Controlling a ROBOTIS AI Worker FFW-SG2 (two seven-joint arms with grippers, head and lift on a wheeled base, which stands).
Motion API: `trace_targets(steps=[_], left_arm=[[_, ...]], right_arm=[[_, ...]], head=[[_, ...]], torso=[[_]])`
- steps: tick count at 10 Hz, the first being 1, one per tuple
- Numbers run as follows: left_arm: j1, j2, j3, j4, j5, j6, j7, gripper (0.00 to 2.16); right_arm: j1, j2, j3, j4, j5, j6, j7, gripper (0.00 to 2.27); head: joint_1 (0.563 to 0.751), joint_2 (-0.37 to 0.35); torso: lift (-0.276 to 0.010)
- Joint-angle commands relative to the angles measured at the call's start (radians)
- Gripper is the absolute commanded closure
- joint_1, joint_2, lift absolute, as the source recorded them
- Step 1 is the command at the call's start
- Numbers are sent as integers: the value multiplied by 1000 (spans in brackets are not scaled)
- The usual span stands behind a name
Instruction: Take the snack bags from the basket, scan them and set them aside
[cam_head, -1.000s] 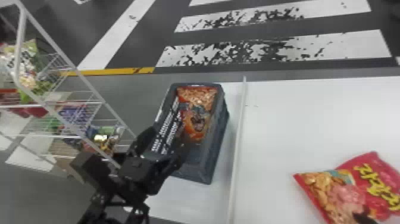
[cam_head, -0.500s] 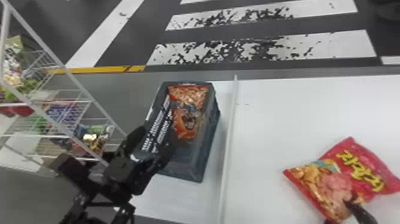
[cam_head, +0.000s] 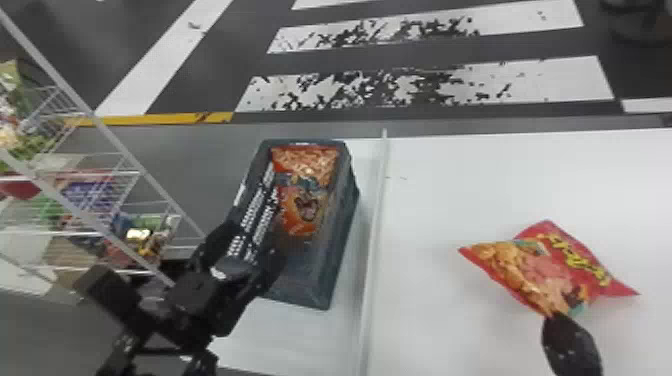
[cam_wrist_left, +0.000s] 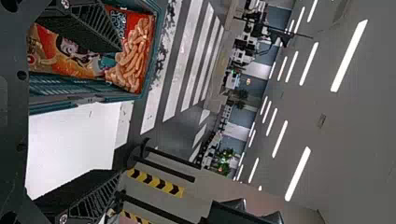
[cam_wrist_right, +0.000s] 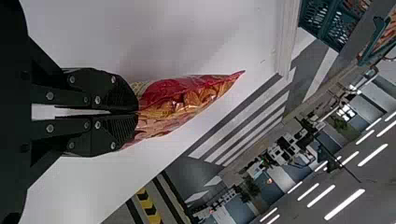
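In the head view my left gripper (cam_head: 250, 250) is over the near left part of the dark basket (cam_head: 345, 220), where an orange snack bag (cam_head: 307, 200) lies. The left wrist view shows that gripper (cam_wrist_left: 116, 112) open, its fingers wide apart, with the orange bag (cam_wrist_left: 74, 56) near one of them. At the right, my right gripper (cam_head: 562, 325) meets the near edge of a red snack bag (cam_head: 550, 270) over the white table. In the right wrist view the gripper (cam_wrist_right: 136, 112) is shut on the edge of this red bag (cam_wrist_right: 182, 100).
A wire rack (cam_head: 135, 172) with colourful packages stands left of the basket. A raised white strip (cam_head: 375, 240) runs along the table between basket and red bag. The table's far edge (cam_head: 500, 134) borders the floor.
More of the right gripper has come into the head view at the red bag. The whole head view has shifted a little, basket and table moving left in it; the left gripper stays by the basket.
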Motion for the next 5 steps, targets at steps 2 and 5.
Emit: trace_targets(steps=[2, 5], left_arm=[[0, -2, 0, 1, -1, 3, -2, 70], [-5, -2, -6, -12, -8, 9, -2, 70]], right_arm=[[33, -4, -80, -77, -40, -71, 11, 2250], [43, 31, -231, -285, -279, -68, 108, 2250]], head=[[695, 263], [695, 223]], torso=[[-75], [-75]])
